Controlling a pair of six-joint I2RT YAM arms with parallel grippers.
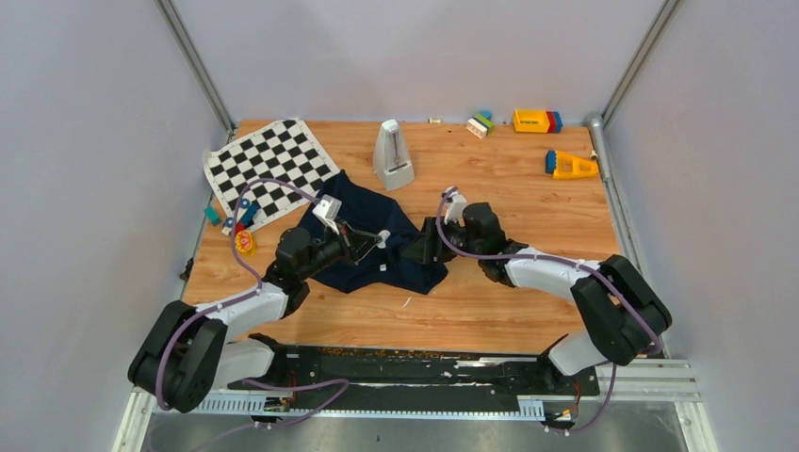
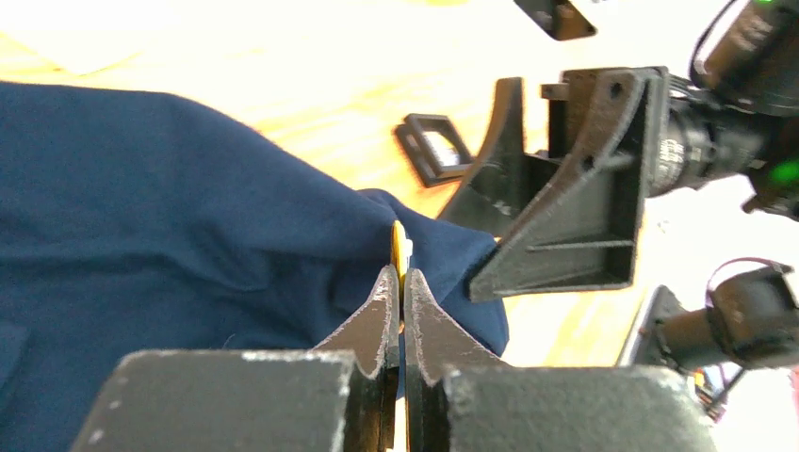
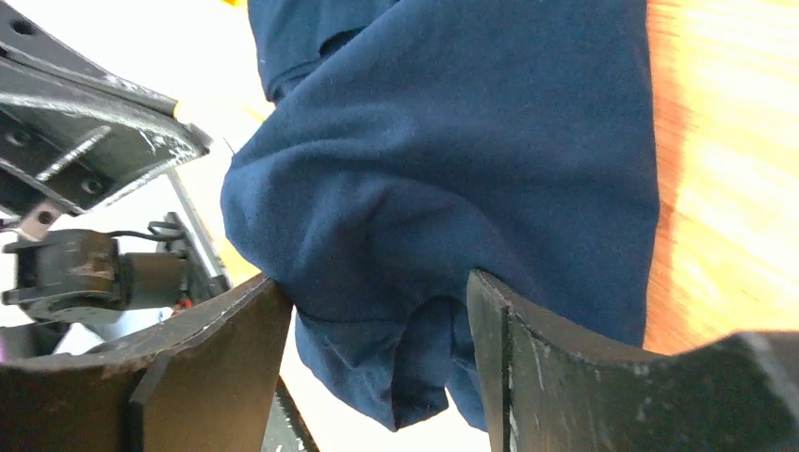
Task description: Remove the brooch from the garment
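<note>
A pale wooden table (image 1: 509, 282) sits in a plain booth with grey-white walls (image 1: 94, 141) on 3 sides and slanted metal posts (image 1: 193, 61) in the far corners. A black mounting plate (image 1: 424, 363) runs along the near edge. The garment (image 1: 372, 235) lies crumpled near the middle of the wood, its far-left corner touching a black-and-white checkered mat (image 1: 273, 169). Just beyond it stands a white tapered tower (image 1: 394, 155). Coloured toy blocks (image 1: 537, 121) are scattered along the far edge, well apart from the cloth, and a few small coloured pieces (image 1: 236, 226) lie by the mat's near corner. The left gripper (image 2: 402, 282) reaches over the cloth from the left with its 2 fingers pinched together on the brooch (image 2: 399, 252). The brooch shows edge-on as a thin pale sliver at the tips, against a raised fold of navy, and from above it is a small white dot (image 1: 382, 240) on the cloth's middle. The right gripper (image 3: 377, 287) meets the garment's right edge, opening, its fingers well apart and no longer gripping the cloth. On the bare wood behind it lies a yellow flashlight with a dark square head (image 2: 432, 148).
</note>
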